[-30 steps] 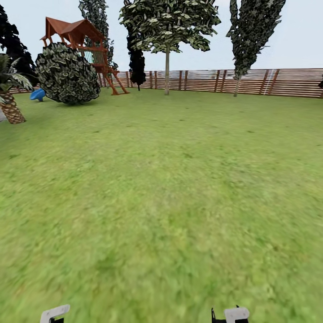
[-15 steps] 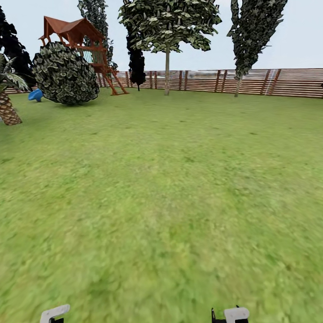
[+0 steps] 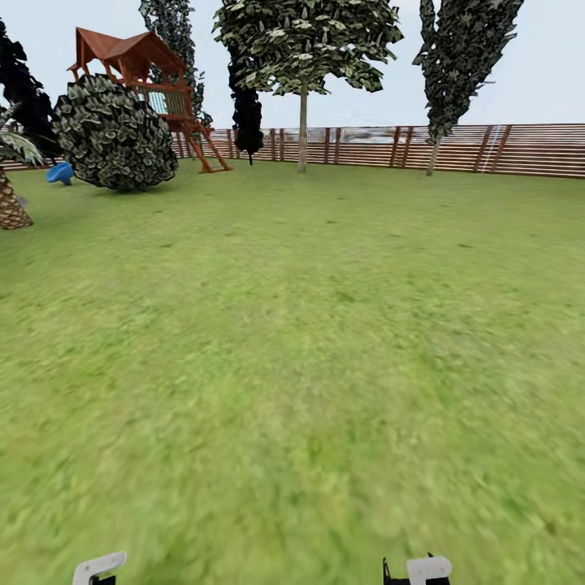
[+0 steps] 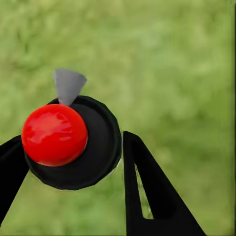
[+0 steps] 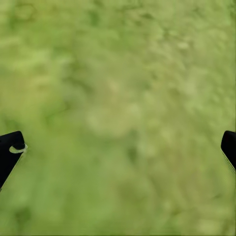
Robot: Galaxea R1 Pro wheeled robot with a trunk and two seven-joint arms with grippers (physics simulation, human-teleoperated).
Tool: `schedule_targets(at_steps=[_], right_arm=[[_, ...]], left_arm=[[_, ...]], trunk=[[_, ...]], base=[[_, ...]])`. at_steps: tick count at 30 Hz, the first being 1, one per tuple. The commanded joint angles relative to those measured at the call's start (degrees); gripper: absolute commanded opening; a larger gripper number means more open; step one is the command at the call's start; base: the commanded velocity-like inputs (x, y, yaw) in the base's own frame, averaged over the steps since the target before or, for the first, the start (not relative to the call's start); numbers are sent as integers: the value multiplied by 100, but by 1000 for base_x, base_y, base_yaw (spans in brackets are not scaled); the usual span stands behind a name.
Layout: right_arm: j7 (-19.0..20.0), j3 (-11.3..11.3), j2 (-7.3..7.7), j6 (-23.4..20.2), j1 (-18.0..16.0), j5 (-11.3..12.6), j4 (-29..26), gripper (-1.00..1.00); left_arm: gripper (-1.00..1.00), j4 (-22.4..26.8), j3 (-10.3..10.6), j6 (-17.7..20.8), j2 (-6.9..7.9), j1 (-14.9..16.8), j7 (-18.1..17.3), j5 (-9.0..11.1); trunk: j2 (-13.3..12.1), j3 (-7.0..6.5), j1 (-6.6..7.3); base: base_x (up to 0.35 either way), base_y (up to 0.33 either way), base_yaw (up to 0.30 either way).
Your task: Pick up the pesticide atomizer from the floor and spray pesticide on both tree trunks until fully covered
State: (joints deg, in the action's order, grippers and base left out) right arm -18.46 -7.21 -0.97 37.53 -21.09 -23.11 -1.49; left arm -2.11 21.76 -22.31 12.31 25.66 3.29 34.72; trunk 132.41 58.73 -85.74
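The left gripper has its jaws pressed against the two sides of the atomizer, so they are pinching it. In the left wrist view the atomizer looks like a dark round body between the two black fingers. A shiny red ball sits on it toward one finger, and a small grey cone points out from its edge, away from the jaws. Under the jaws and the atomizer there is only blurred green lawn. The right gripper has its jaws spread wide. Its two dark fingertips stand at the opposite edges of the right wrist view, with nothing between them except grass below. In the head view a small white part of the left arm and of the right arm shows at the near edge, with lawn all around them. Far ahead of both jaws a brown slat fence closes the garden. In front of the fence stand a thin-trunked tree and a second one, further toward the right jaws' side. Far ahead on the left jaws' side are a round dark bush, a red-brown play tower behind it, a blue thing on the grass, and a palm trunk.
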Motion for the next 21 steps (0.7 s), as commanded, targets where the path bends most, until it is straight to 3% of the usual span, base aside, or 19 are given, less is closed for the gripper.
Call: schedule_targets(at_steps=[1,21], right_arm=[[0,0,0,0,0,0,0,100],[0,0,0,0,0,0,0,100]], left_arm=[[-100,0,-2,3,0,0,5,-1],[-100,0,-3,-9,0,0,5,-1]], trunk=[[0,0,0],[0,0,0]], base=[[340,0,0],[340,0,0]])
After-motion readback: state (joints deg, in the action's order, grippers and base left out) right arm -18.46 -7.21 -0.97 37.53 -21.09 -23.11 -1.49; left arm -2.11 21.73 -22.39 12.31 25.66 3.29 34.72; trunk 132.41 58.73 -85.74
